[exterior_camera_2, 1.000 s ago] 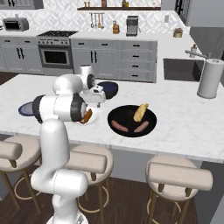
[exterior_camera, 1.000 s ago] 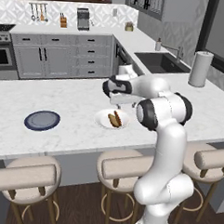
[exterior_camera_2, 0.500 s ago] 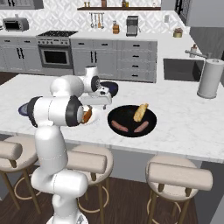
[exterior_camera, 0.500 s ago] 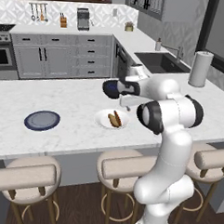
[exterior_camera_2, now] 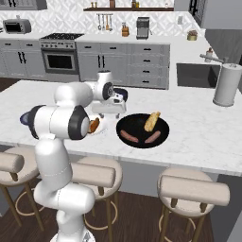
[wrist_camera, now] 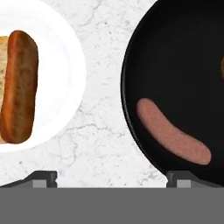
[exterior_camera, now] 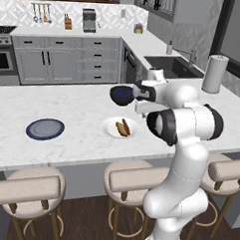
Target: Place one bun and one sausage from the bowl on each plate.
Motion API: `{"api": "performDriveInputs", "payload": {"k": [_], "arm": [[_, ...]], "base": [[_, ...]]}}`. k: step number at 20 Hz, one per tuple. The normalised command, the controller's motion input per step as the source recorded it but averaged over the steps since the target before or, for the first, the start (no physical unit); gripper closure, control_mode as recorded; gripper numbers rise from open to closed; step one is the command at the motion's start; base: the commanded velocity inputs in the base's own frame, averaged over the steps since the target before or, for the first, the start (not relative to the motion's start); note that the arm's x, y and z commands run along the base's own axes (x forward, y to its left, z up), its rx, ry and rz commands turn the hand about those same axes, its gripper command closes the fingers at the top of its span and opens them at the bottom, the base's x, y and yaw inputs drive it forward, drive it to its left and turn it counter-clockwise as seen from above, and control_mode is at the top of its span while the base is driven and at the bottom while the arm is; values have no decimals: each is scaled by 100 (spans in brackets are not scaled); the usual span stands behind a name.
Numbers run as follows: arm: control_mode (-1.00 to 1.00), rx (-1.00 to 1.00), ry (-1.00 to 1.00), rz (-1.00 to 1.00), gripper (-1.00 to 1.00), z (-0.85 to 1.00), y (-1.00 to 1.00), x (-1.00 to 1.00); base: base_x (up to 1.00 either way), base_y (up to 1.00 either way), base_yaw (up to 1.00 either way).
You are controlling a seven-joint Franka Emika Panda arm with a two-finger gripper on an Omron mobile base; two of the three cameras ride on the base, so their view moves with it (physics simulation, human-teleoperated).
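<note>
My gripper [wrist_camera: 113,177] hangs open and empty over the marble strip between the white plate [wrist_camera: 61,57] and the black bowl [wrist_camera: 183,52]. A bun lies on the white plate, cut off by the frame edge. A sausage [wrist_camera: 173,131] lies in the bowl. From the right base view, the black bowl [exterior_camera_2: 139,124] holds one bun [exterior_camera_2: 151,121] and two sausages [exterior_camera_2: 129,136], with the gripper [exterior_camera_2: 108,109] just left of it. The dark blue-grey plate [exterior_camera: 45,128] lies bare, far left of the white plate [exterior_camera: 110,125].
A smaller dark blue bowl [exterior_camera: 122,94] stands just behind the hand. A paper towel roll [exterior_camera_2: 226,85] stands at the far right by the sink [exterior_camera_2: 196,74]. Stools [exterior_camera_2: 191,189] line the counter's near edge.
The hand has swung right, away from the white plate towards the black bowl. The bun stays on the white plate.
</note>
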Motion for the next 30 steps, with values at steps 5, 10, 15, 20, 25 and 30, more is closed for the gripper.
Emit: {"api": "performDriveInputs", "payload": {"k": [5, 10, 15, 20, 25, 30], "arm": [[-100, 9, 0, 5, -100, 7, -79, -6], [-100, 2, 0, 22, -100, 0, -36, -39], [-100, 2, 0, 25, -100, 0, -12, -15], [-100, 4, 0, 20, -100, -7, -9, 3], [-100, 7, 1, 13, -100, -10, -13, 26], [-100, 8, 6, 0, -100, -23, -28, 36]], "base": [[0, 0, 0], [0, 0, 0], [0, 0, 0], [0, 0, 0], [0, 0, 0], [0, 0, 0]]}}
